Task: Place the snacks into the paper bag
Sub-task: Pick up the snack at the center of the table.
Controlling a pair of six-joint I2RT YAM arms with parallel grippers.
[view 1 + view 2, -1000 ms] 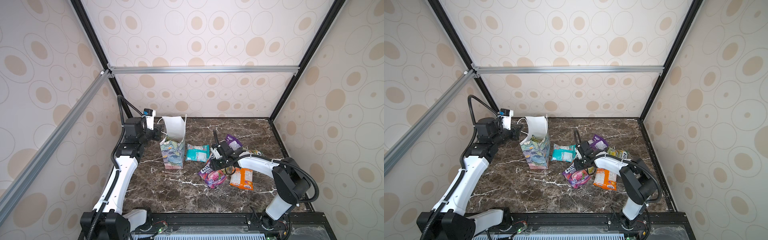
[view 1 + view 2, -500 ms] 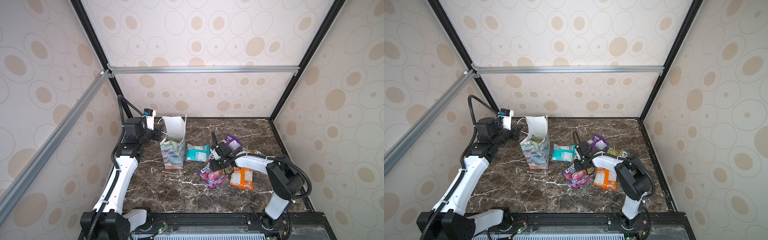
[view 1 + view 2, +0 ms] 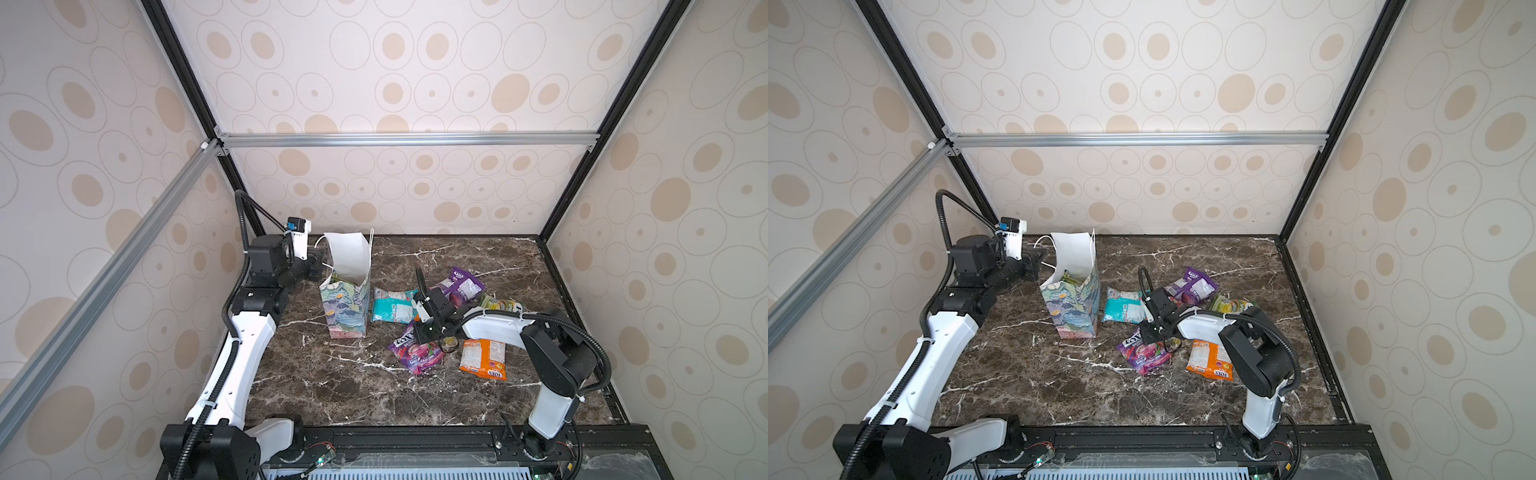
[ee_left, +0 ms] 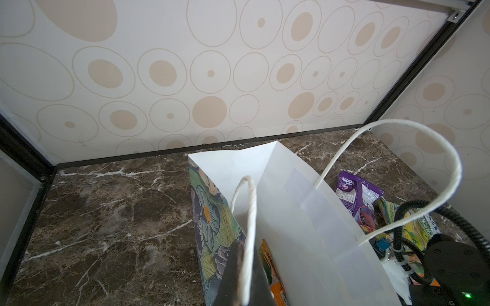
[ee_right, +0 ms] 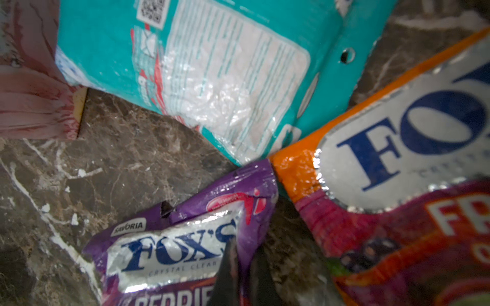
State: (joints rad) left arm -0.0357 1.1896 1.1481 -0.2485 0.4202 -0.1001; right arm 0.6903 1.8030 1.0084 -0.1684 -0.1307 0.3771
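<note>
The paper bag (image 3: pixel 347 309) (image 3: pixel 1076 305) stands upright at the left of the table, floral outside and white inside. My left gripper (image 4: pixel 246 246) (image 3: pixel 320 266) is shut on its near cord handle (image 4: pixel 250 212) at the rim. An orange packet (image 4: pixel 271 267) lies inside. My right gripper (image 5: pixel 244 246) (image 3: pixel 428 332) is shut on the edge of a purple FOX'S berries packet (image 5: pixel 172 251) (image 3: pixel 415 353) (image 3: pixel 1144 353) lying on the table. Other snacks lie around it: teal (image 3: pixel 392 307) (image 5: pixel 212 66), purple (image 3: pixel 461 286), green (image 3: pixel 500 305), orange (image 3: pixel 484 359), and a fruit-print one (image 5: pixel 397 159).
The marble table (image 3: pixel 332 386) is walled by patterned panels at the back and both sides. A black frame rail (image 3: pixel 415 436) runs along its front edge. The right arm (image 3: pixel 498 328) stretches low over the packets.
My right gripper has shut on the edge of the purple berries packet, after standing open over it. The left arm and the bag have not moved.
</note>
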